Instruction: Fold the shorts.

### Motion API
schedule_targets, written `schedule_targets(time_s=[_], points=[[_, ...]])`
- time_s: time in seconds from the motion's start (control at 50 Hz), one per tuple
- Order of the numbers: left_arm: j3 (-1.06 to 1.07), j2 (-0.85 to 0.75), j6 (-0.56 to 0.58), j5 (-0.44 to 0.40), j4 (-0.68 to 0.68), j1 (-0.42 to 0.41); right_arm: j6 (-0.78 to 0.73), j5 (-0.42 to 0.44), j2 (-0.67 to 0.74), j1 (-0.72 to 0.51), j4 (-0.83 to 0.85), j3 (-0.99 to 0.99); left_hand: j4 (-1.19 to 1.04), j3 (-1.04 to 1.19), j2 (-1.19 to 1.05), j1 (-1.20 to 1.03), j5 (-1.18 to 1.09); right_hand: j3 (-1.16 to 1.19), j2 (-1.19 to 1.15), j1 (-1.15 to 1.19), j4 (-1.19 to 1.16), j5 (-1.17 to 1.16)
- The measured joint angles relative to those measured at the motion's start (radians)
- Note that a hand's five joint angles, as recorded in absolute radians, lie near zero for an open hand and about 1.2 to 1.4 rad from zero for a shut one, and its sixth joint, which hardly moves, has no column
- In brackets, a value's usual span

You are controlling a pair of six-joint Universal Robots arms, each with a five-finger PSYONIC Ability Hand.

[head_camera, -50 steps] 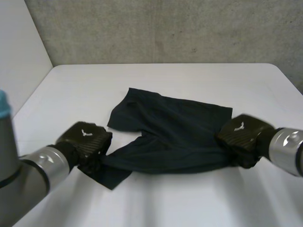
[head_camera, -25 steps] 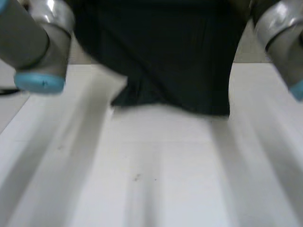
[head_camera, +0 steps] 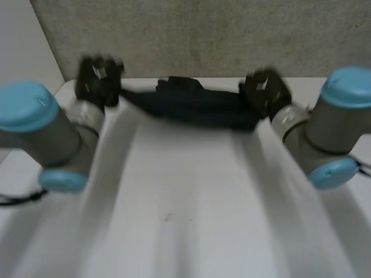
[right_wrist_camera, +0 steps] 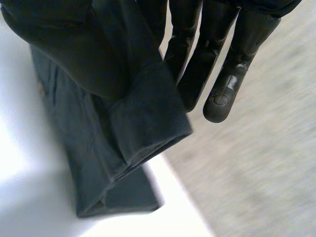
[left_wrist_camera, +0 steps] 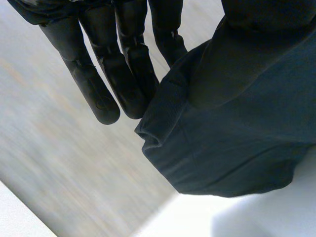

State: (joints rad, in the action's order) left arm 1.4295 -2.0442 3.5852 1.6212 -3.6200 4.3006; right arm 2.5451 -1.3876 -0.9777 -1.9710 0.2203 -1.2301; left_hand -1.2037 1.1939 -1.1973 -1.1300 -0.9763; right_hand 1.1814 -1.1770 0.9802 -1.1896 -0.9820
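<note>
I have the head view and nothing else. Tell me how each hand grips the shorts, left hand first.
Observer: In its wrist view the left hand pinches the shorts between its thumb and straight fingers.
Operator: Now the right.
Observer: The right hand has the same pinch, with its thumb pressing a ribbed hem against straight fingers.
Operator: Report where the cloth goes below that hand.
Observer: It runs down in a doubled layer to the white table, close to the table's edge.
</note>
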Motion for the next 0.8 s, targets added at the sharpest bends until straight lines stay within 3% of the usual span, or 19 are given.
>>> schedule_targets(time_s=[0.16,0.38,0.52,0.62,0.72,0.76,0.78,0.8], points=[[0.127,-0.106,0.021,-0.003,0.022,-0.009,-0.020,0.000,0.102,-0.015,-0.144,-0.025,0.000,0.000,0.000,0.000,0.000,0.000,0.000,0.000,0.000,0.000],[0.309,0.197,0.150,-0.001,0.139,0.000,-0.016,0.000,-0.089,-0.015,-0.315,-0.144,0.000,0.000,0.000,0.000,0.000,0.000,0.000,0.000,0.000,-0.001],[0.421,0.413,0.258,-0.002,0.438,-0.004,-0.051,0.004,-0.211,-0.013,-0.495,-0.229,0.000,0.000,0.000,0.000,0.000,0.000,0.000,0.000,0.000,-0.001],[0.501,0.482,0.262,-0.013,0.597,-0.027,-0.140,0.006,-0.257,-0.005,-0.660,-0.289,0.000,0.000,0.000,0.000,0.000,0.000,0.000,0.000,0.000,-0.001],[0.562,0.490,0.214,-0.032,0.627,-0.065,-0.213,0.006,-0.269,-0.002,-0.720,-0.353,0.007,-0.011,0.012,0.005,0.004,0.000,0.000,0.000,0.000,-0.001],[0.568,0.488,0.200,-0.035,0.623,-0.073,-0.229,0.007,-0.269,-0.002,-0.716,-0.379,0.147,-0.142,0.142,0.105,0.120,0.000,0.000,0.000,0.000,-0.001],[0.568,0.485,0.185,-0.039,0.614,-0.080,-0.237,0.008,-0.268,-0.002,-0.701,-0.401,0.314,-0.306,0.309,0.313,0.284,0.000,0.000,0.000,0.000,-0.001],[0.566,0.483,0.180,-0.040,0.609,-0.082,-0.239,0.008,-0.268,-0.002,-0.696,-0.407,0.314,-0.306,0.309,0.313,0.284,0.000,0.000,0.000,0.000,-0.001]])
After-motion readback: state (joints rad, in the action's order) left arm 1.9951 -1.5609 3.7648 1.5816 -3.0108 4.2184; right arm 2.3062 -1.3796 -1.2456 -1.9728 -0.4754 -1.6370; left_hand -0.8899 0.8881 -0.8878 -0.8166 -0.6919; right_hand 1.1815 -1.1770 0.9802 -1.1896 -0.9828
